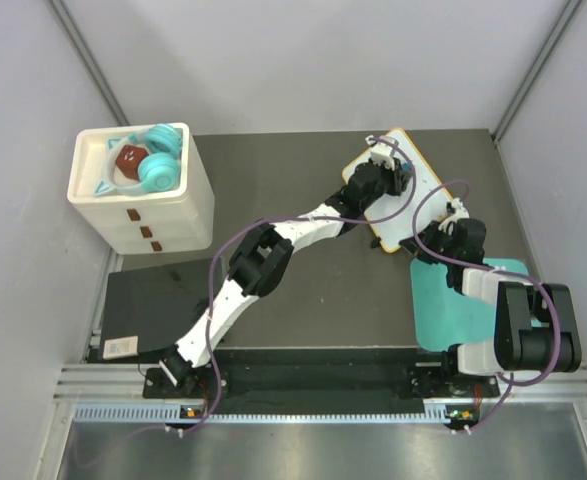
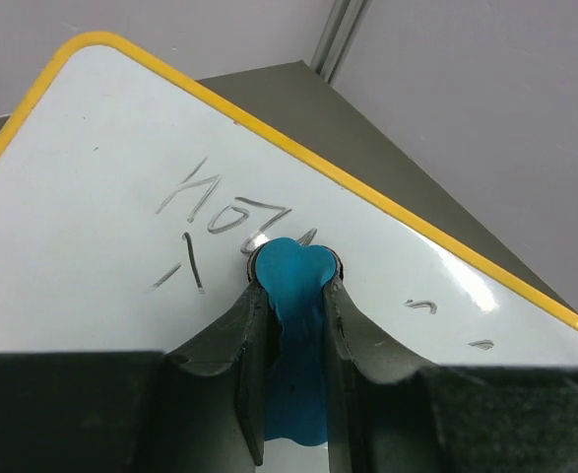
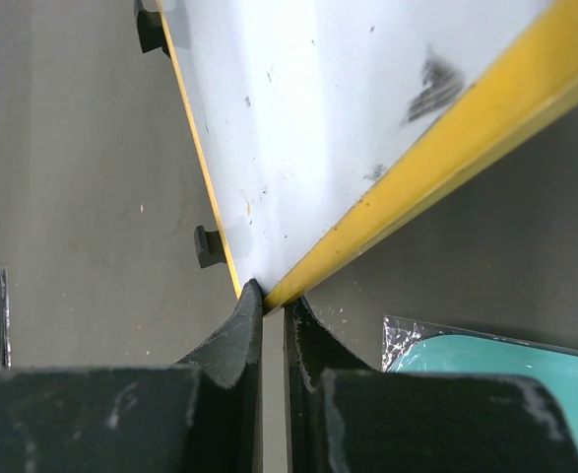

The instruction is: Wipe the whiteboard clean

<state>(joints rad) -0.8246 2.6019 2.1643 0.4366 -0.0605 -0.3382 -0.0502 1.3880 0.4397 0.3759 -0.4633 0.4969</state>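
Blue eraser [image 2: 290, 296] is clamped tight in the left jaws, its tip pressed onto the whiteboard [image 2: 101, 168] right by the grey scribbles [image 2: 224, 212]. Right jaws are pinched shut on the board's yellow corner, close to the teal mat [image 3: 505, 379]. Board sits at the bench's [image 3: 72, 197] far right, black clips [image 3: 206, 246] along one edge.
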